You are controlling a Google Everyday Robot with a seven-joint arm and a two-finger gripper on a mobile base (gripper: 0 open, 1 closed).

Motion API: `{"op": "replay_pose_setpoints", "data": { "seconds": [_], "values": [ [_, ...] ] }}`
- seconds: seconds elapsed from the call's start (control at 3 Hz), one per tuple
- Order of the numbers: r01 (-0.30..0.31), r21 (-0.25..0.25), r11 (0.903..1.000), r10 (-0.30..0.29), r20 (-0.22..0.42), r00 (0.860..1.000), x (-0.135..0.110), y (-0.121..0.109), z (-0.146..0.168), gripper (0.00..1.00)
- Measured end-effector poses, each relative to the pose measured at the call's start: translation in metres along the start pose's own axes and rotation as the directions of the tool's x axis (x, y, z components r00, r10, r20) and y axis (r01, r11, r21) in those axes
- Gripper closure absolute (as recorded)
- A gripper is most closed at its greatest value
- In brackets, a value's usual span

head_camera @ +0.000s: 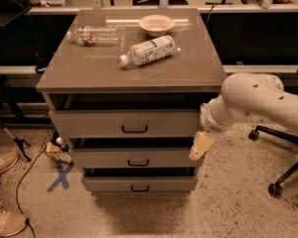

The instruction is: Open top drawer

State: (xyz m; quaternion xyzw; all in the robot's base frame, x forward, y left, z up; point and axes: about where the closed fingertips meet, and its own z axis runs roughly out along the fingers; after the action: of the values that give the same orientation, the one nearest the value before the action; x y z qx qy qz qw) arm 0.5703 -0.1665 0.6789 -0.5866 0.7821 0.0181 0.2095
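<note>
End effector [202, 145]: cream-coloured, pointing down and slightly left, at the right front corner of the desk [89, 76]. It sits over the right end of the middle drawer [134, 158], just below the lower right corner of the top drawer [89, 124]. Contact with either front: cannot tell. Open or closed: cannot tell from this view.

Arm [253, 100]: white, enters from the right edge, elbow level with the desk's top slab, wrist bent down towards the drawers.

Top drawer: widest and tallest of the three fronts, directly under the top slab, with a dark gap above it. Black bar handle [134, 129] at centre, well left of the end effector and untouched. Bottom drawer [109, 184] narrowest, with a similar handle. Dark gaps separate all three fronts.

On the desk:
- pale bowl [156, 24] upright near the back edge
- white-labelled bottle [148, 50] on its side, just in front of the bowl, cap towards front left
- clear bottle [93, 35] on its side, back left, apart from the other two

Floor: blue X [59, 177] left of the bottom drawer; two shoes [2, 163] at the left edge; chair base [280, 155] to the right, below the arm.
</note>
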Motion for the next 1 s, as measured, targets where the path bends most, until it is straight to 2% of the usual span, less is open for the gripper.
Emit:
{"op": "replay_pose_setpoints", "data": {
  "seconds": [0.33,0.67,1.0],
  "values": [
    [-0.002,-0.003,1.0000,0.002,-0.003,1.000,0.000,0.000,0.005,0.00],
    [0.068,0.012,0.9976,-0.068,-0.029,0.997,-0.006,-0.001,0.016,0.00],
    [0.171,0.037,0.9846,-0.168,-0.054,0.984,-0.025,-0.008,0.028,0.00]
  ]
}}
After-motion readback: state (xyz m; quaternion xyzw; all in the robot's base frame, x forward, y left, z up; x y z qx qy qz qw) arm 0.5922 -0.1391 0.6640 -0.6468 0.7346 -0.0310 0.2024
